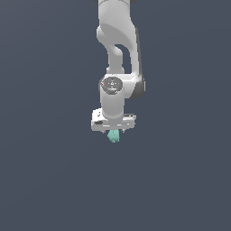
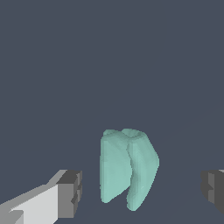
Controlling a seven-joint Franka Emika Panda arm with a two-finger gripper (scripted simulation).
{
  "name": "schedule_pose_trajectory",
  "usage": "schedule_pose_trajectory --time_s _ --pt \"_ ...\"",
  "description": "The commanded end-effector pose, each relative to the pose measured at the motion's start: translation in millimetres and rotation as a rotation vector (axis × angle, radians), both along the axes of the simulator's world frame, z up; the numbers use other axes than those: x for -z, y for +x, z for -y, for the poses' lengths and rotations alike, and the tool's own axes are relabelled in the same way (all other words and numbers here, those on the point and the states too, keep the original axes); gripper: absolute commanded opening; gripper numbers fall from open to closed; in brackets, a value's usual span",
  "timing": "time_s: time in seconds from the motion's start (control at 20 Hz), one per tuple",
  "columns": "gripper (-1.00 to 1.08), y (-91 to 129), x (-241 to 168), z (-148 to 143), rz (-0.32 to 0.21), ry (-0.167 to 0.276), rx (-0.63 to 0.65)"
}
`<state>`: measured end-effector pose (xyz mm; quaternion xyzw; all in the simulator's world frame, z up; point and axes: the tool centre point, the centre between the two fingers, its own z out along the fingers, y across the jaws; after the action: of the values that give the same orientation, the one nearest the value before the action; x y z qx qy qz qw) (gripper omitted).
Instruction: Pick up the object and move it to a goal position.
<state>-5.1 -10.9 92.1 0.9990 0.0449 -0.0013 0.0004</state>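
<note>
Matte plastic-looking object (image 2: 127, 168); smooth white pincer (image 2: 140, 192).

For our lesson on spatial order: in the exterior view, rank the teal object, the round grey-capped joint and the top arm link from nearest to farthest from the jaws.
1. Teal object: right at the jaws, just below the hand.
2. Round grey-capped joint: above the hand.
3. Top arm link: at the picture's top edge.

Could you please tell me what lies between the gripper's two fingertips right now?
In the wrist view, the mint-teal object sits between the two dark fingertips of the gripper, with bare gaps on both sides; neither pad touches it.
</note>
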Motion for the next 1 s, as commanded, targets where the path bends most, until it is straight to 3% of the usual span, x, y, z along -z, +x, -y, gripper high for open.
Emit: schedule_pose_trajectory --time_s 0.0,0.8,0.85,0.95 --pt "1.00 0.2 0.0 -0.2 0.001 0.000 0.000" --pt "1.00 0.1 50.8 -0.2 0.003 0.001 -0.003" --pt "-1.00 0.1 50.8 -0.2 0.003 0.001 -0.003" --pt "-1.00 0.1 50.8 -0.2 0.003 0.001 -0.003"
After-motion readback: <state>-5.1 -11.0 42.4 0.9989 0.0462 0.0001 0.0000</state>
